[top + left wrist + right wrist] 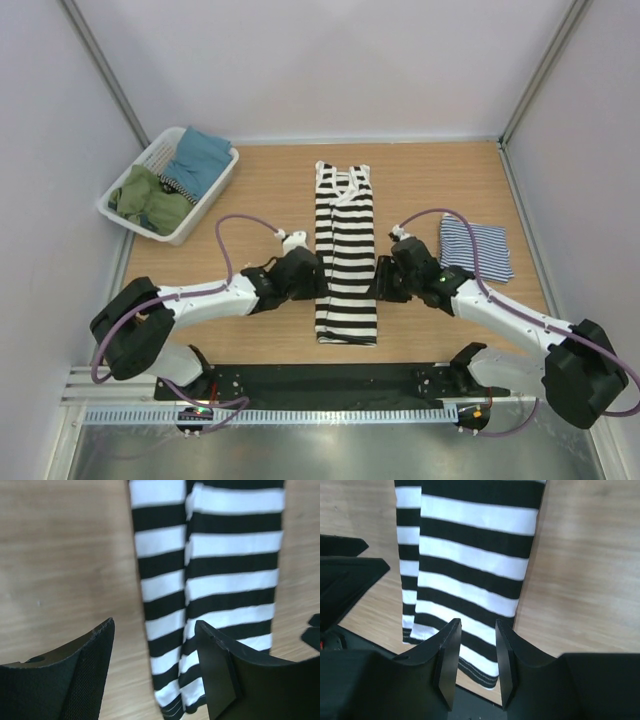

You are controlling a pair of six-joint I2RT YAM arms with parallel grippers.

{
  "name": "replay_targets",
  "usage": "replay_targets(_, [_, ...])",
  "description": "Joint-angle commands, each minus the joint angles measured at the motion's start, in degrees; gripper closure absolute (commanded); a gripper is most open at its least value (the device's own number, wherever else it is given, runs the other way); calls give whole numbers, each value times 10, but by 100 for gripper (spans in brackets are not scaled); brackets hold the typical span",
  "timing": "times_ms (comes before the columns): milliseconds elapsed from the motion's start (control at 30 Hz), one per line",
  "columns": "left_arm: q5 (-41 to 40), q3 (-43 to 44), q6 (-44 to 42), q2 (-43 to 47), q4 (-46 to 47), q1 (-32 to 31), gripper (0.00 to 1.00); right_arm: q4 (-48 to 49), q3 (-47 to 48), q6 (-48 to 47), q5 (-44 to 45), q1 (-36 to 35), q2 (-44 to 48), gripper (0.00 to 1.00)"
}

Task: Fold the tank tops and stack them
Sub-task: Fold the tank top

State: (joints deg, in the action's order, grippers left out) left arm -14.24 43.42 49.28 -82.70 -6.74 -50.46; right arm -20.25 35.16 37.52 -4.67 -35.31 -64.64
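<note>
**Broad-striped tank top (pixel 346 260) — position and gripper status**

1. Garment position. The broad-striped tank top lies flat at the middle of the wooden table (pixel 270 190). It is folded lengthwise into a narrow strip. The neck and straps point to the far edge, and the hem points to the arm bases. The left wrist view shows a folded-over layer edge running along the length of the strip.

2. Second garment. The thin-striped tank top (pixel 476 248) lies to the right as a small folded packet. It sits apart from the broad-striped one, just beyond the right arm's wrist.

3. Left gripper (pixel 318 278). It sits at the left edge of the strip, about two-thirds of the way down. Its fingers (pixel 90 680) stand wide apart and hold nothing; the cloth edge and bare wood show between them.

4. Right gripper (pixel 380 284). It sits at the right edge, directly opposite. Its fingers (pixel 447 665) stand at a narrow gap above the cloth edge. The cloth lies flat — no pinch is visible.

5. Other items. A white slatted basket (pixel 195 228) at the far left corner holds teal and green garments.
</note>
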Motion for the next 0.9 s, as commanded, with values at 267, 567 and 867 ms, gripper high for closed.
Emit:
replay_targets(267, [-97, 12, 41, -10, -25, -66, 34, -13, -38, 54, 43, -52, 48, 60])
replay_targets(567, [-172, 57, 76, 12, -110, -164, 35, -41, -52, 67, 34, -63, 72, 61])
replay_targets(867, [-251, 122, 191, -3, -255, -304, 36, -78, -47, 75, 19, -72, 85, 64])
